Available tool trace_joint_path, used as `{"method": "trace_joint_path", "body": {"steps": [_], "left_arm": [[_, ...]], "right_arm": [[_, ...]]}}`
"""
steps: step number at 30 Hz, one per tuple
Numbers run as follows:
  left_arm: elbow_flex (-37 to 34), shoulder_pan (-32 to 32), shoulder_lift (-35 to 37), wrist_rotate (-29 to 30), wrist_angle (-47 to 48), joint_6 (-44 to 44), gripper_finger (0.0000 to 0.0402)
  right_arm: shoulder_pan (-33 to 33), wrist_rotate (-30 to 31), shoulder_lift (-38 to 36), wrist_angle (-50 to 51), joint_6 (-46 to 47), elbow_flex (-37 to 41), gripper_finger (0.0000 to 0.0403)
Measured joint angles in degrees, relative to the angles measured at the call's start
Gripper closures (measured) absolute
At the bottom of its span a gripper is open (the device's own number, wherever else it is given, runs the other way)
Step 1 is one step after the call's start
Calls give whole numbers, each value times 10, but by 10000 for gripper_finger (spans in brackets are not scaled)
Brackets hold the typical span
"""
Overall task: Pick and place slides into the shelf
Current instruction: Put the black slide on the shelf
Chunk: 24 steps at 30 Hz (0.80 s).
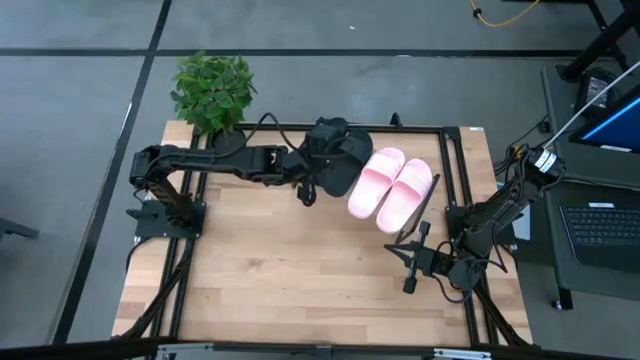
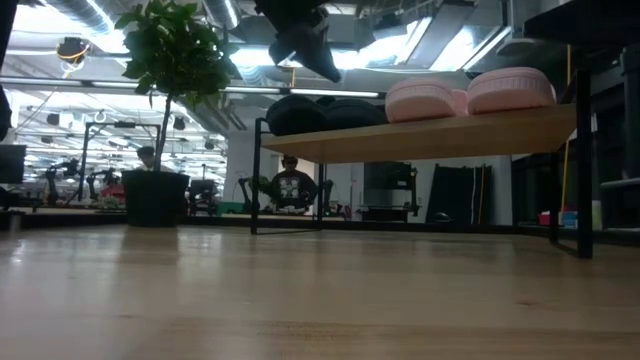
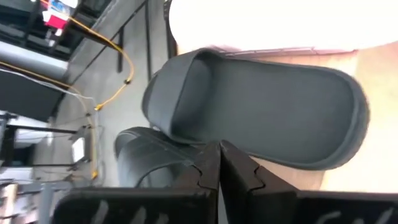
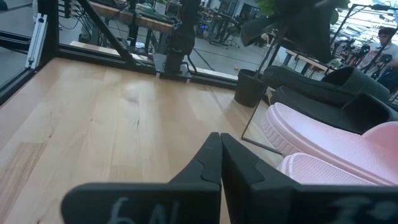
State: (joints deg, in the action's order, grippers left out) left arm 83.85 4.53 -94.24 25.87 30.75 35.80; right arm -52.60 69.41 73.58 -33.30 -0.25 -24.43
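Two black slides (image 1: 345, 160) and two pale pink slides (image 1: 392, 187) lie side by side on the slanted wooden shelf (image 2: 430, 135) at the table's far side, soles on the board. In the low view the black slides (image 2: 325, 112) sit left of the pink slides (image 2: 465, 95). My left gripper (image 2: 330, 68) hovers shut just above the black slides, tilted down toward them; its wrist view shows one black slide (image 3: 261, 112) beyond the shut fingertips (image 3: 219, 158) and another black slide (image 3: 146, 158) beside it. My right gripper (image 1: 405, 268) waits shut near the table's right side, level above the wood.
A potted plant (image 1: 212, 90) stands at the table's far left corner. A black metal frame (image 1: 455, 180) runs around the tabletop. A laptop (image 1: 600, 225) sits off the table to the right. A person (image 2: 290, 185) sits in the room behind.
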Motion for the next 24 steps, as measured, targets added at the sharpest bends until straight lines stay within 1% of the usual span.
{"method": "trace_joint_path", "body": {"steps": [5,10,15,20,22,24], "left_arm": [[0,10,0,-24,7,-12,401],[-12,20,0,-73,10,-24,401],[-36,25,0,-68,11,-24,401],[-50,26,0,-11,10,-23,401],[-50,26,0,-17,10,-23,401],[-50,26,0,-39,8,-22,401]], "right_arm": [[0,0,0,0,0,0,399],[0,0,0,0,0,0,399],[0,0,0,-1,0,0,399],[0,0,0,-1,0,0,399],[0,0,0,-1,0,0,399],[0,0,0,-1,0,0,399]]}}
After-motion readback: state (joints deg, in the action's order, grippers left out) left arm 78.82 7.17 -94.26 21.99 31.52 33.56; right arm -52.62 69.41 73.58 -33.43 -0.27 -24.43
